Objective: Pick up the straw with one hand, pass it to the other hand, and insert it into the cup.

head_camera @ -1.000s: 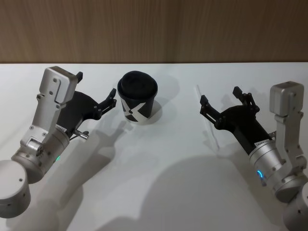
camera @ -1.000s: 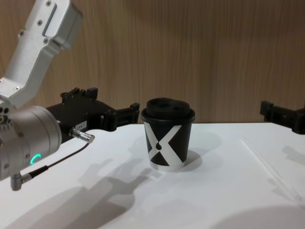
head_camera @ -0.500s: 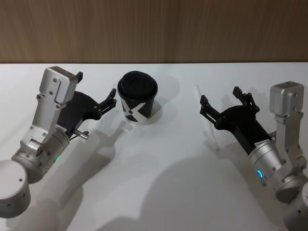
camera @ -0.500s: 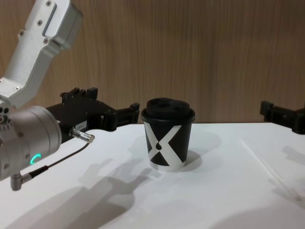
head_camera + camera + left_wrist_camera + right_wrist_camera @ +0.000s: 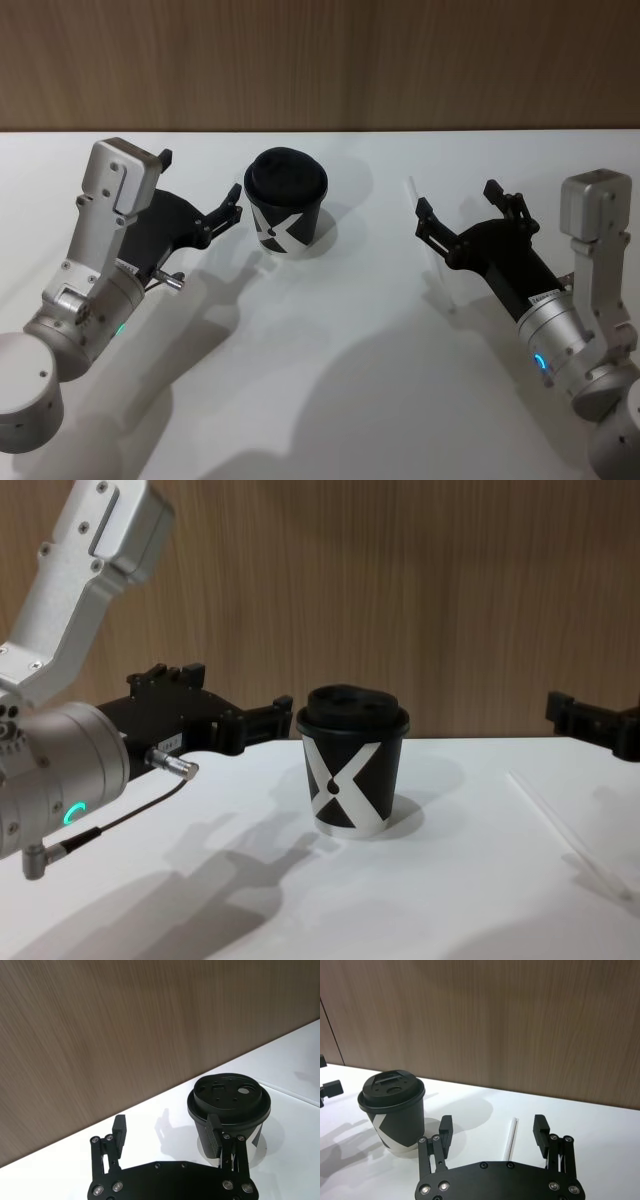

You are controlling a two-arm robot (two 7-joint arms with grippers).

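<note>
**While both grippers wait wide open, the straw lies untouched on the table**

Though nobody has a hold yet, the setup is clear. The straw (image 5: pixel 446 287) lies flat on the white table, out at 3 o'clock from the cup (image 5: pixel 287 205), running roughly from 11 to 5. The right gripper (image 5: pixel 456 205) hovers over it, fingers spread wide and empty, and its wrist view shows the straw (image 5: pixel 510 1139) lying between them. The left gripper (image 5: pixel 200 185) sits at 9 o'clock from the cup, just beside it, also wide open and holding nothing.

Handling, as I judge it: this straw looks very light, thin and smooth, so it could skid or roll under a clumsy pinch, and too hard a squeeze may crush it. Best taken near mid-length, across its width. That leaves one end free for the handover and the other for the lid's hole.

Against half a second and a second ago, nothing differs: cup, straw and both grippers sit exactly as they did.
</note>
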